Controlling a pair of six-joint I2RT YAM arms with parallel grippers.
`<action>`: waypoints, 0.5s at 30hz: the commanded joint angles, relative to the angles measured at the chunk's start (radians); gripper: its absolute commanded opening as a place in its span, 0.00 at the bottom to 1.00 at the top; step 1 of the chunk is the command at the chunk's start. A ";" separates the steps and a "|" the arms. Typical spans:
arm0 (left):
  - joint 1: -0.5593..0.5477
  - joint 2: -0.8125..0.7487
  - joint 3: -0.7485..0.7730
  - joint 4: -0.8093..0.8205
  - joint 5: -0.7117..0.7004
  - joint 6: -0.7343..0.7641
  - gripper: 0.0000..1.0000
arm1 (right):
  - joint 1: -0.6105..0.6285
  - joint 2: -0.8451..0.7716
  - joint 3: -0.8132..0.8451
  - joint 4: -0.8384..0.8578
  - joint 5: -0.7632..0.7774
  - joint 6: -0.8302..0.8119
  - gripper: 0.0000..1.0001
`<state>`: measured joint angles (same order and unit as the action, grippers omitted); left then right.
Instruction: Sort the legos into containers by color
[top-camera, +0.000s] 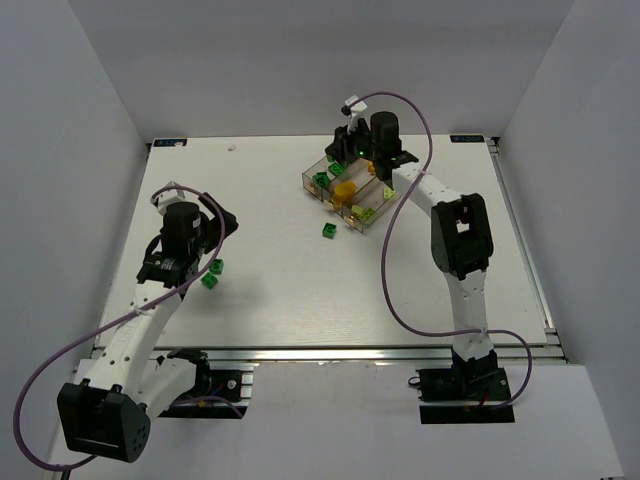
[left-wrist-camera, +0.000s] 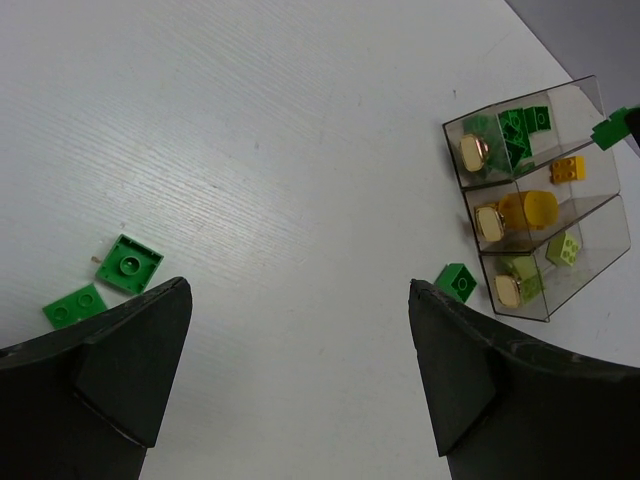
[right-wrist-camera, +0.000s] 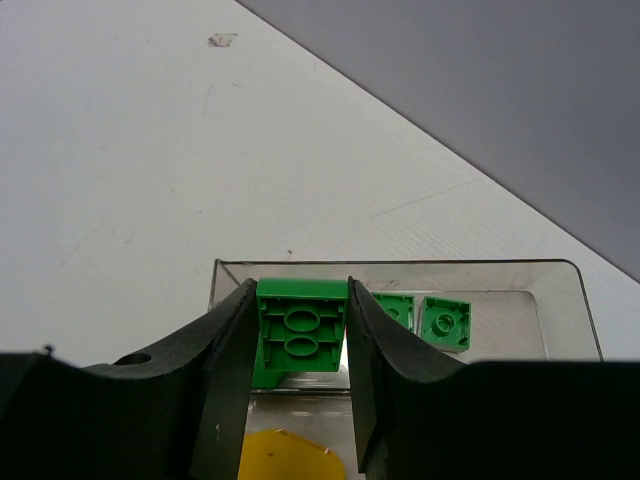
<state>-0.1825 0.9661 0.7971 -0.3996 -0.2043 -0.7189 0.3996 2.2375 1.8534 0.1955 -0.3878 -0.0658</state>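
Bright, even light from above. Soft faint shadows on white table (top-camera: 300, 300). Mild sheen on it in left wrist view. Near fingers (left-wrist-camera: 120, 370) dark, slightly blurred. Reflections on clear tray (left-wrist-camera: 600, 255) walls. Overhead view coarse; bricks (top-camera: 328, 231) tiny.

Robotics lab test cell: white tabletop (top-camera: 300, 295) boxed by plain white panels (top-camera: 300, 70), aluminium rail (top-camera: 330, 353) at near edge, left arm (top-camera: 140, 330), right arm (top-camera: 465, 290), purple cabling (top-camera: 384, 275).
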 joint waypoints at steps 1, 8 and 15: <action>0.005 -0.030 -0.015 -0.027 -0.026 -0.005 0.98 | 0.005 0.028 0.067 0.084 0.049 -0.018 0.00; 0.003 -0.009 -0.012 -0.033 -0.030 0.010 0.98 | 0.007 0.071 0.067 0.113 0.069 -0.058 0.15; 0.005 0.010 -0.015 -0.036 -0.027 0.012 0.98 | 0.007 0.090 0.061 0.114 0.082 -0.080 0.35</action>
<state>-0.1825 0.9821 0.7822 -0.4274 -0.2214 -0.7151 0.4015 2.3146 1.8740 0.2440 -0.3229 -0.1204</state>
